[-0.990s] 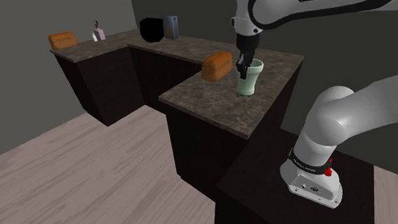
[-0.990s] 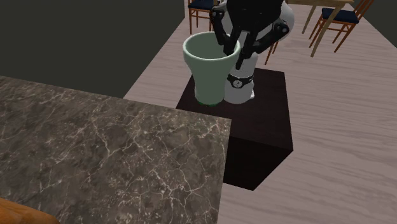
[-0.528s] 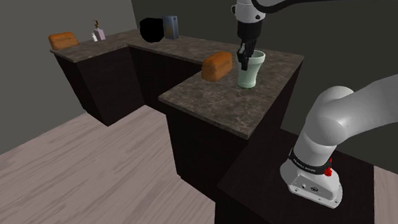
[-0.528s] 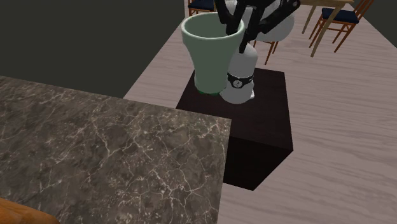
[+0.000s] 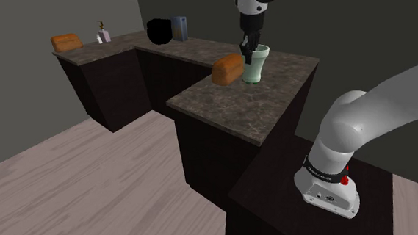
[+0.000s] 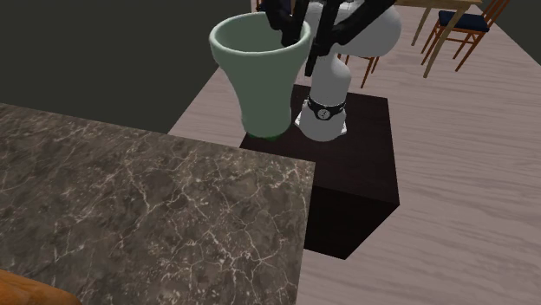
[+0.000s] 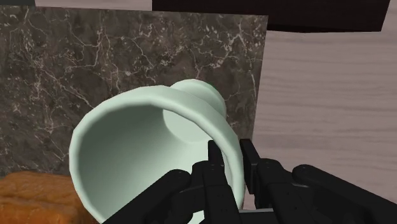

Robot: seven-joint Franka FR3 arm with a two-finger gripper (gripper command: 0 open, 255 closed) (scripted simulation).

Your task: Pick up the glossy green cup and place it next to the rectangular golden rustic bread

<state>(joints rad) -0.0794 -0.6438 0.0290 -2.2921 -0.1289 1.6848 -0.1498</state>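
A pale green flared cup (image 5: 255, 65) hangs just above the dark marble counter (image 5: 222, 109), beside the orange-brown bread loaf (image 5: 228, 68). My black gripper (image 5: 247, 49) is shut on the cup's rim, one finger inside and one outside. The second exterior view shows the cup (image 6: 257, 76) lifted over the counter's far edge with my gripper (image 6: 301, 30) clamped on its lip. Seen from the wrist, the cup (image 7: 146, 147) tilts away from my gripper (image 7: 231, 164), and a corner of the bread (image 7: 38, 198) lies close beside its mouth.
The counter (image 6: 130, 208) bends in an L, carrying a second loaf (image 5: 66, 42), a small bottle (image 5: 104, 33), a black object (image 5: 159, 31) and a box (image 5: 180, 27) at the far end. My stand (image 6: 351, 165) sits beyond the counter edge. Chairs (image 6: 464, 26) stand on the wooden floor.
The cup has risen off the counter and travelled toward the bread, to the shoulder view's left. The grip on its rim is unchanged.
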